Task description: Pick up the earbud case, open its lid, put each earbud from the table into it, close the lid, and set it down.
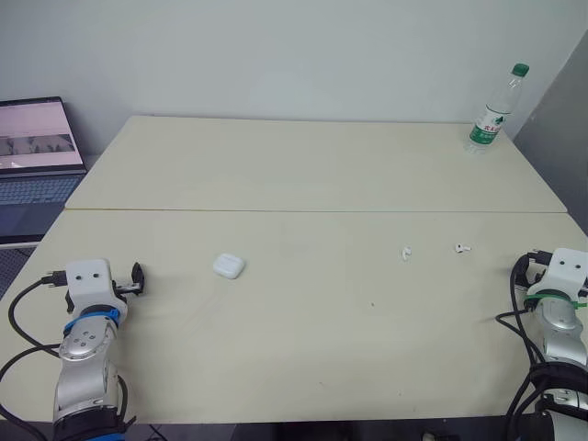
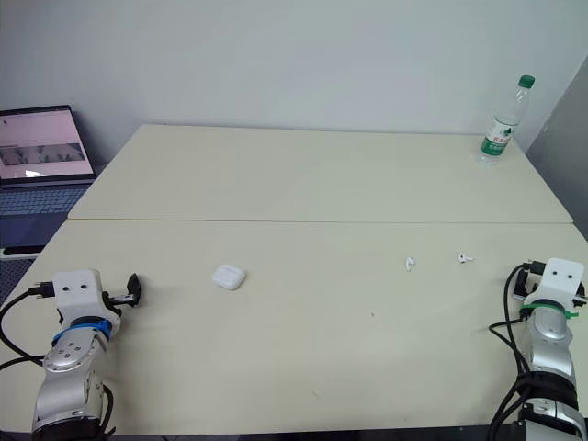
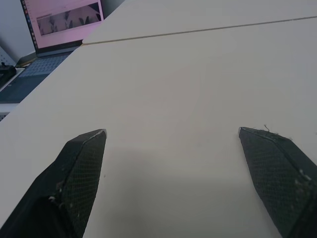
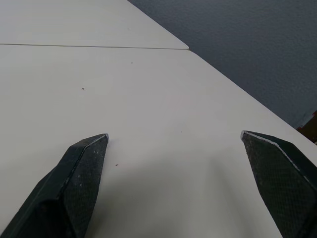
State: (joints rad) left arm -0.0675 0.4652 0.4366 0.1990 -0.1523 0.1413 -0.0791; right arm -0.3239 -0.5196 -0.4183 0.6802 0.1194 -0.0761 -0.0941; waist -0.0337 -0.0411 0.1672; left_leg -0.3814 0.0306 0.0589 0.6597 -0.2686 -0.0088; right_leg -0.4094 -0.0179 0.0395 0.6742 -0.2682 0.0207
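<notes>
Pincers: left pincer (image 3: 172,133) and right pincer (image 4: 174,135) gaped wide, empty.
Risk: I feared the earbud case (image 1: 229,265), centre-left, might skid; left earbud (image 1: 405,253) and right earbud (image 1: 461,248), centre-right, might flick away.

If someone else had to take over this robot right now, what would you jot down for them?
Left gripper: open, holding nothing, over the table's near left corner.
Right gripper: open, holding nothing, by the near right edge.
Case: on the table left of centre, lid looks shut.
First earbud lies right of centre, second earbud further right, apart from it.
Done: nothing.
Left: pick up case, open it, load both earbuds, close it, set it down.
</notes>
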